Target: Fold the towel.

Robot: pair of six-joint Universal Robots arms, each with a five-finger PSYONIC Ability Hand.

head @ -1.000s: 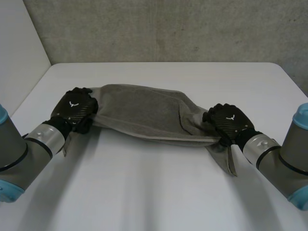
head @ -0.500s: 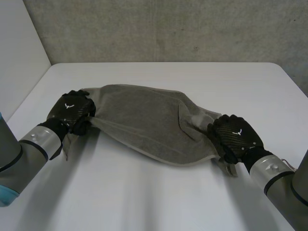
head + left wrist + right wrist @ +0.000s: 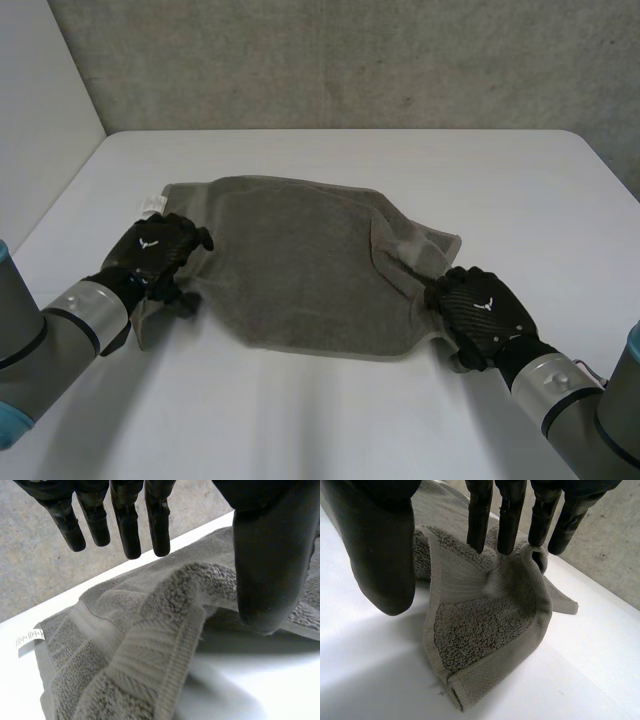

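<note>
A grey towel (image 3: pixel 300 260) lies spread out on the white table (image 3: pixel 330 420), a hemmed edge towards me. My left hand (image 3: pixel 155 250) hovers at the towel's left edge; in the left wrist view its fingers (image 3: pixel 127 525) are straight and the thumb stands apart above the rumpled towel (image 3: pixel 150 630), holding nothing. My right hand (image 3: pixel 480 310) is at the towel's near right corner. In the right wrist view that corner of the towel (image 3: pixel 485 625) rises in a peak, pinched between the straight fingers (image 3: pixel 510 520), with the thumb held apart.
A white label (image 3: pixel 155 203) sticks out at the towel's far left corner. A grey wall stands behind the table, and a white wall runs along its left side. Bare tabletop lies in front of the towel.
Both hands came towards me and lowered the lifted towel, which now lies flat and wider. My left hand has let go of its edge and opened.
</note>
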